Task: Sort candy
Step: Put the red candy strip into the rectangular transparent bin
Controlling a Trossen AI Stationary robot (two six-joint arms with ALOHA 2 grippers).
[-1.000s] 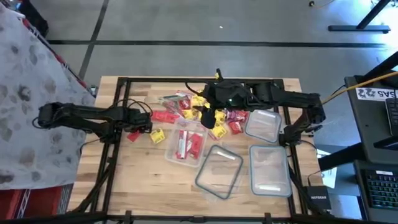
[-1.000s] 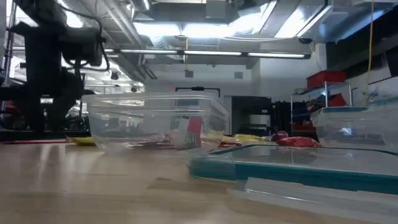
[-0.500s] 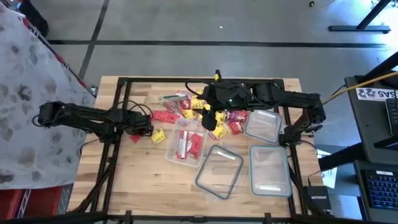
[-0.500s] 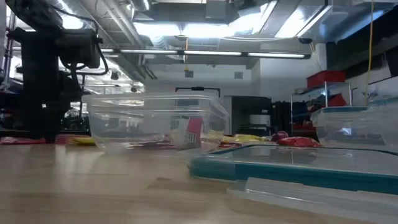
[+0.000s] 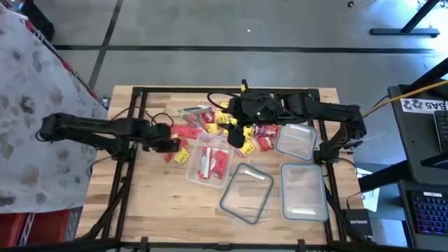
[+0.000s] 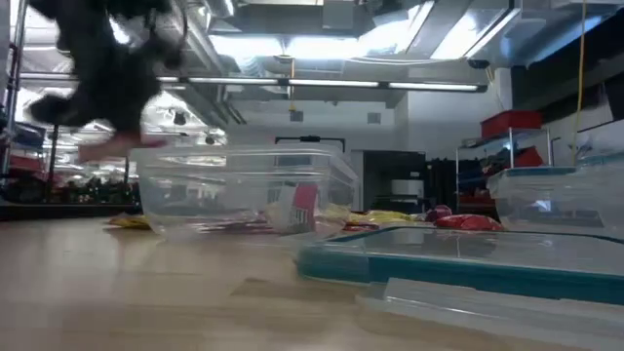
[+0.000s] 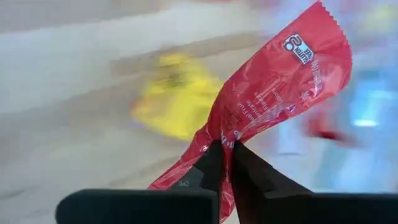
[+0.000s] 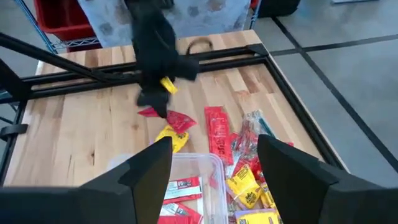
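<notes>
- Red candy wrapper [image 7: 273,106] pinched near its middle btwn the left gripper's [image 7: 225,163] fingertips; rest of it hangs free beyond the tips. Prob held near the middle so it drops clean into a container.
- From above, left gripper [image 5: 170,145] sits over the wood table [image 5: 161,192], just beside the yellow candy [image 5: 180,155] & near the container w/ red candy in it [image 5: 210,162]. Low view shows it lifted off the tabletop, wrapper w/ it.
- Judgement: red goes w/ red, so that container looks like the target.
- Loose candy pile [image 5: 213,120] spreads across the far middle of the table, red & yellow mixed, still unsorted.
- Right gripper [image 5: 236,133] is above the pile, beside the red-candy container; fingers [image 8: 152,168] spread wide, nothing btwn them, likely lining up a pick.
- Two other clear containers on the right side: one by the pile [image 5: 295,140], one nearer [image 5: 247,192] [image 5: 304,190], both look unfilled, prob for other colours.
</notes>
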